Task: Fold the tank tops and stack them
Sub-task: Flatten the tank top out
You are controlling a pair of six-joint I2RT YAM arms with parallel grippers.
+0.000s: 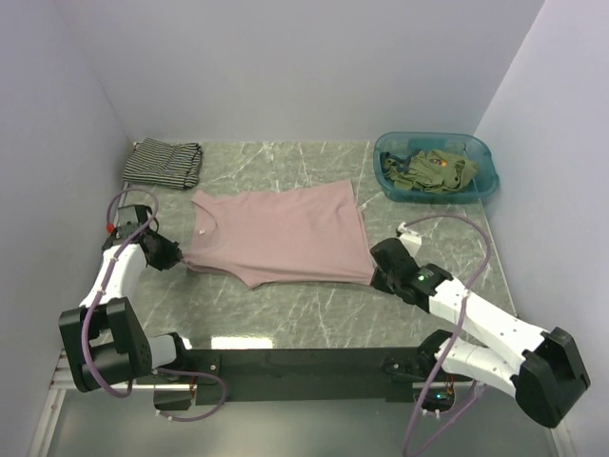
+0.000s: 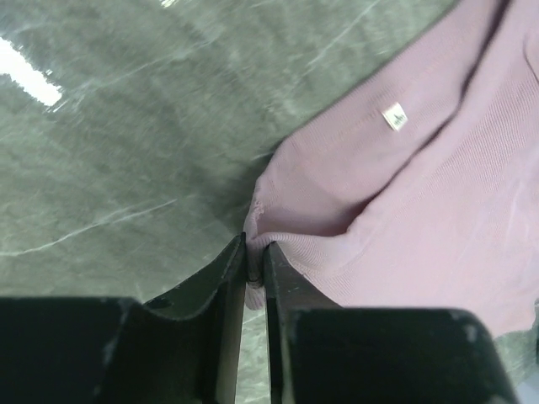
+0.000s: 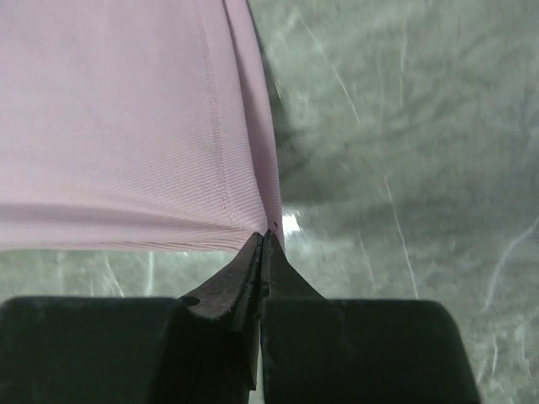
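The dusty pink tank top (image 1: 281, 233) lies spread on the marble table, its neck end to the left. My left gripper (image 1: 181, 255) is shut on its near-left shoulder strap; in the left wrist view (image 2: 255, 263) the pink cloth (image 2: 404, 194) is pinched between the jaws. My right gripper (image 1: 378, 276) is shut on the near-right hem corner, seen in the right wrist view (image 3: 264, 244) with the cloth (image 3: 126, 118) stretching away. A folded black-and-white striped tank top (image 1: 164, 162) lies at the back left. Olive green tank tops (image 1: 433, 171) lie crumpled in the basin.
The teal plastic basin (image 1: 481, 152) stands at the back right corner. White walls close in the table on the left, back and right. The black base rail (image 1: 304, 362) runs along the near edge.
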